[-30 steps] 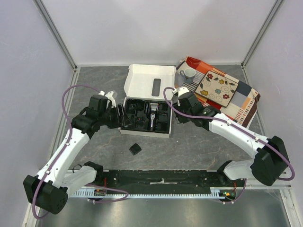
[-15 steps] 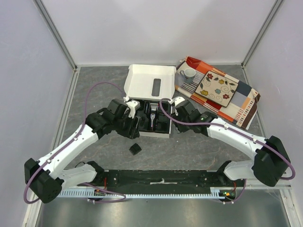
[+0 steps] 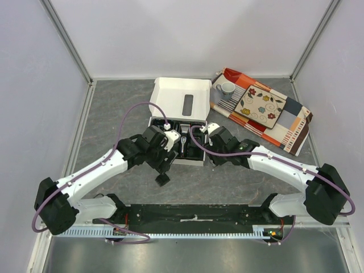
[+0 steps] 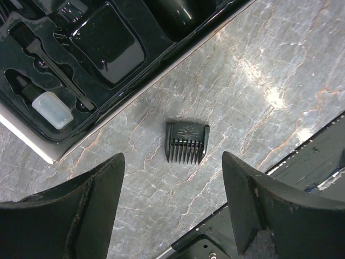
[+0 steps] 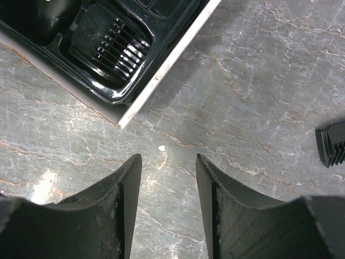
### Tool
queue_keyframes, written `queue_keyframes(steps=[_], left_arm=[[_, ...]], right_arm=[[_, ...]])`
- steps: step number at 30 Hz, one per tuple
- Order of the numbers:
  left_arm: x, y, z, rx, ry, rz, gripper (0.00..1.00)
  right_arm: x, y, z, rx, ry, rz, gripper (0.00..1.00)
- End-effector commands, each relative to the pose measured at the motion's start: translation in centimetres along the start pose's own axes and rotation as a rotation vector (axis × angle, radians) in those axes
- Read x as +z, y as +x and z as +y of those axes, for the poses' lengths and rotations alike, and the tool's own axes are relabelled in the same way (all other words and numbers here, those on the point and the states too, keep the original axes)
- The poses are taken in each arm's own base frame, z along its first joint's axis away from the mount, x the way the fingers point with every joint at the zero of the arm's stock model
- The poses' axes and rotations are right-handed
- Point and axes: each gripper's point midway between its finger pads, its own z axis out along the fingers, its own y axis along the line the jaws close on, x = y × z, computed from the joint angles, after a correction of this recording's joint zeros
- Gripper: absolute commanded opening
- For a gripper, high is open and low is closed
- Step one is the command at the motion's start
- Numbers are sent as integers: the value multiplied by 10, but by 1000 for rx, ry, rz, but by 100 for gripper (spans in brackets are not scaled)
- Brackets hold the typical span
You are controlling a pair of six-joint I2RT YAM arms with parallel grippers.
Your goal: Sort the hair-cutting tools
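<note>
Left claw (image 4: pixel 173 164) gapes wide, pointing down; right claw (image 5: pixel 168 164) parted less, both empty.

Grey marble-pattern table (image 3: pixel 114 114), open white cardboard box (image 3: pixel 176 99) w/ black plastic tray (image 4: pixel 108 48) at centre, one black comb attachment (image 4: pixel 187 141) loose on surface near box front edge, patterned fabric mats (image 3: pixel 293 122) far-right corner, well apart from comb.

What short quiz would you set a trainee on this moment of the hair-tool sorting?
1. True or false: the loose comb attachment lies on the table, outside the black tray.
2. The left claw is: A) shut on the comb attachment, B) open above it, C) reaching inside the tray.
3. What does the right claw hold?
Key: 1 true; 2 B; 3 nothing, it is open over bare table beside the tray's corner.
</note>
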Motion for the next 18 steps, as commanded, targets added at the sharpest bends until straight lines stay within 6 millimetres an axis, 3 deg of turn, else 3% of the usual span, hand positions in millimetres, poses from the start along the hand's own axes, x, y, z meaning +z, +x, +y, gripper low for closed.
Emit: queue_keyframes(steps=[1,4,7,11,16,18], left_arm=[[16,6,10,60,-53,74,80],[23,8,11,80,-59,127,80],[21,-3,15,105,-79,105,80],[14,-5,34,165,-178,130,80],[29,8,17,178,-91,167,78],[32,12,19,216,-100,187,79]], right_arm=[[-1,-10,10,6,-37,-50,53],[-1,-10,14,3,-52,-53,53],[1,-6,16,0,-58,-47,53],[4,-4,19,-4,-71,-43,54],[11,-3,24,-17,-79,-27,54],[12,-1,24,-24,-80,-24,54]])
